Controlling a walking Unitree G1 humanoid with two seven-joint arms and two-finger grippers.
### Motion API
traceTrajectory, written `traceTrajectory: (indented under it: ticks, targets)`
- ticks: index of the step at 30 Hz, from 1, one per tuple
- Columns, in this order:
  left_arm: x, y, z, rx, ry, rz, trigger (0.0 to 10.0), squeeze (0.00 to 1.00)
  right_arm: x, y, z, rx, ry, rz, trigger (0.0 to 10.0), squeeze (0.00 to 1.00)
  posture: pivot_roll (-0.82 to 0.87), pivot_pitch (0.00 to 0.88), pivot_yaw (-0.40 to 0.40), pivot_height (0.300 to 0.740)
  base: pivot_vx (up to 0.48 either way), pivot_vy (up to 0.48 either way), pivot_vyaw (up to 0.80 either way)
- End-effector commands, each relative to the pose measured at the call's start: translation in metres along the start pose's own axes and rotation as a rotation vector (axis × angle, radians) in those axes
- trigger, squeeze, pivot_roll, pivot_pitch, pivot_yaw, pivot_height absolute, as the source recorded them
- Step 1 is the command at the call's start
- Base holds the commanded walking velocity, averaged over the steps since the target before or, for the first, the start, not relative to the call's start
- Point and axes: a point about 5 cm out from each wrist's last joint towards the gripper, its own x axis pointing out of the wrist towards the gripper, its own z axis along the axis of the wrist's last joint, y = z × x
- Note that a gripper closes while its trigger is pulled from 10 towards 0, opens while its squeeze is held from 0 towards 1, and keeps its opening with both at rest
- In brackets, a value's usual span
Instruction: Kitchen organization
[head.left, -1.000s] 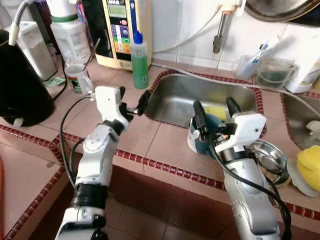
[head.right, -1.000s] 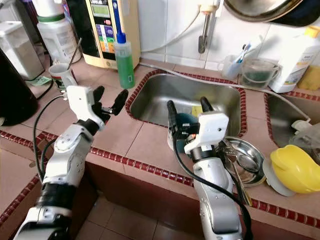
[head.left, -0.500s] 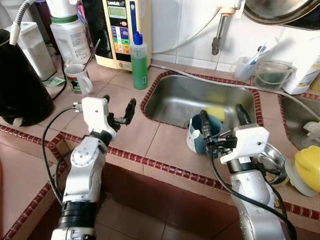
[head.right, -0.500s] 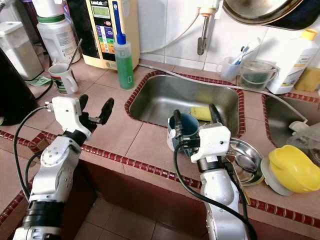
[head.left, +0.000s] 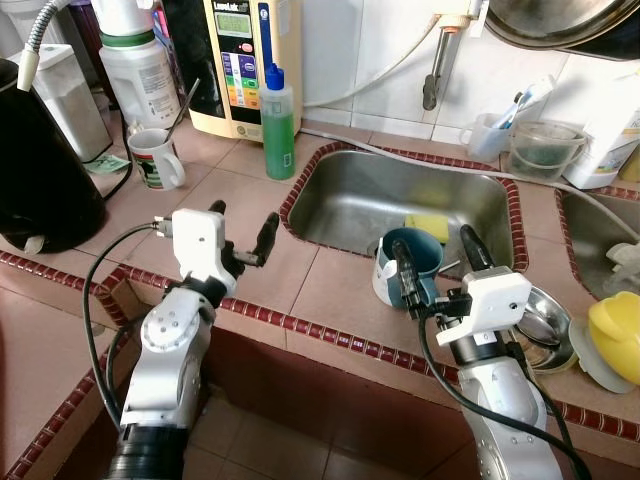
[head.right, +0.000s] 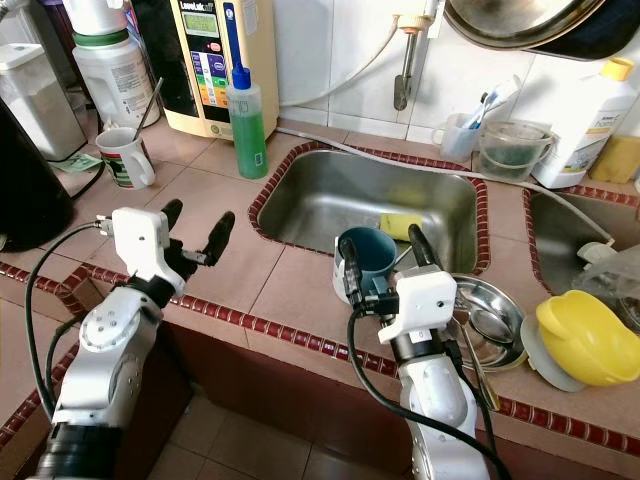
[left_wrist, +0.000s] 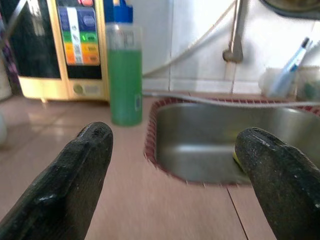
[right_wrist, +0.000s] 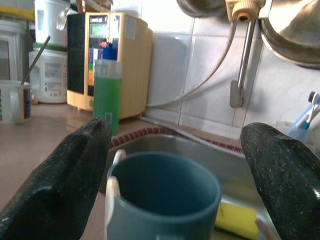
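A blue mug (head.left: 412, 262) with a white patch stands upright on the tiled counter, at the front edge of the steel sink (head.left: 350, 200). My right gripper (head.left: 438, 262) is open just in front of the mug, one finger to each side, and holds nothing. In the right wrist view the blue mug (right_wrist: 165, 195) sits low between the wide-spread fingers. Over the counter left of the sink, my left gripper (head.left: 242, 225) is open and empty. A green soap bottle (left_wrist: 122, 80) stands beyond it.
A yellow sponge (head.left: 428, 224) lies in the sink. A steel bowl (head.left: 542, 322) and a yellow lid (head.left: 618, 335) sit right of my right arm. A white mug (head.left: 155, 158), a black appliance (head.left: 40, 170) and a cream water unit (head.left: 240, 60) line the left.
My right gripper has shifted a little at the blue mug, which stays at the sink's edge. My left gripper has moved away from the sink rim, back and to the left.
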Motion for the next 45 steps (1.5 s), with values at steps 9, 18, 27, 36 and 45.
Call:
traceTrajectory:
  ticks: [9,18,27,36,45]
  targets:
    - [-0.015,-0.008,0.004,0.028,-0.047,-0.106,10.0,0.00,-0.012,0.003,-0.006,-0.020,0.024,0.046,10.0,0.17,-0.02,0.000,0.024,0.740,0.000,0.000,0.00]
    - [-0.036,-0.013,-0.011,0.097,0.004,-0.214,10.0,0.00,-0.025,0.009,-0.011,-0.020,0.060,0.069,10.0,0.17,-0.02,0.000,0.019,0.740,0.000,0.000,0.00]
    - [-0.041,-0.023,-0.017,0.079,0.005,-0.213,10.0,0.00,-0.037,0.013,-0.017,-0.010,0.100,0.083,10.0,0.16,-0.02,0.000,0.017,0.740,0.000,0.000,0.00]
    - [-0.050,-0.032,-0.016,0.082,-0.010,-0.275,10.0,0.00,-0.049,0.010,-0.022,-0.010,0.141,0.088,10.0,0.16,-0.01,0.000,0.005,0.740,0.000,0.000,0.00]
    - [-0.062,-0.044,-0.017,0.108,0.004,-0.413,10.0,0.00,-0.054,0.008,-0.024,-0.008,0.158,0.088,10.0,0.16,-0.01,0.000,-0.001,0.740,0.000,0.000,0.00]
